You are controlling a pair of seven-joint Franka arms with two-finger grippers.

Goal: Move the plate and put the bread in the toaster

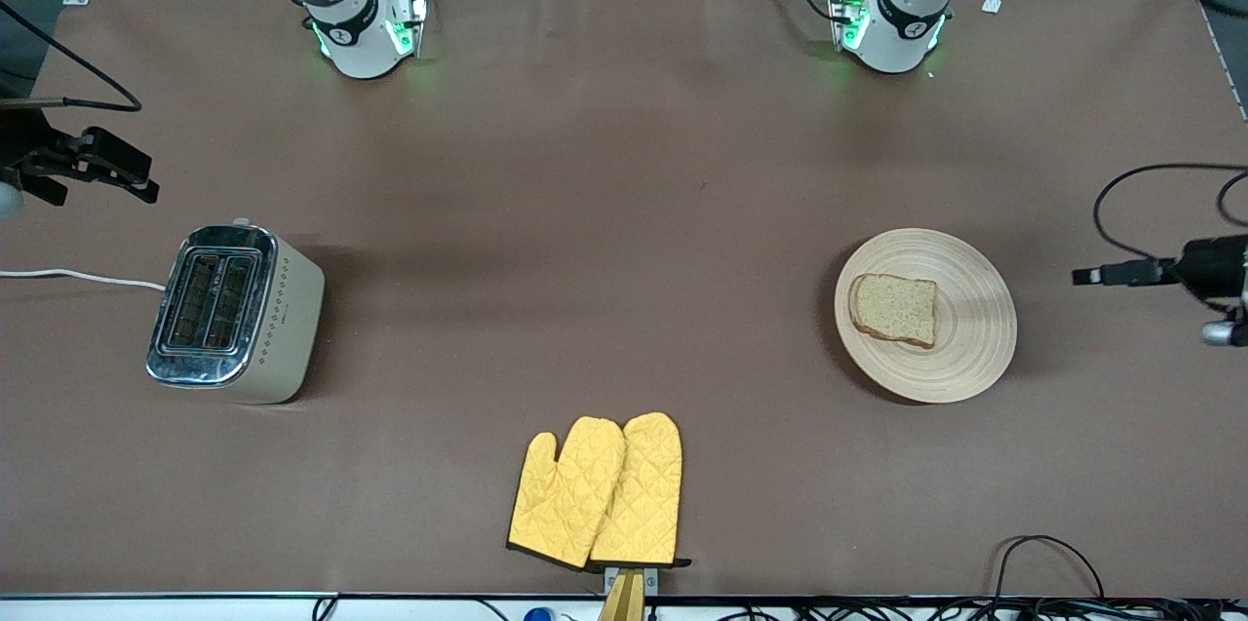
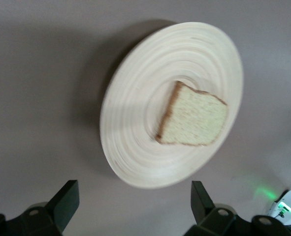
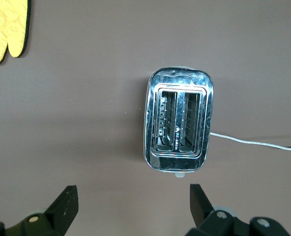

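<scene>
The plate (image 1: 960, 363) is set toward the left arm's end of the surface (image 1: 604, 212), the bread (image 1: 894, 309) lying on it. The toaster (image 1: 234, 314) stands well apart, toward the right arm's end. Wide bare surface is left between them. The left end effector (image 2: 133, 209) is held open beside the plate, the right end effector (image 3: 133, 209) open beside the toaster; both are cut off at the front view's edges.

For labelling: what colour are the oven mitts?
Yellow, quilted, dark-edged oven mitts; clearest in the front view.

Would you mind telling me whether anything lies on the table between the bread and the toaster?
Nothing visible does. The bread lies on the plate, the toaster stands toward the right arm's end, and the oven mitts lie nearer the front camera.
</scene>
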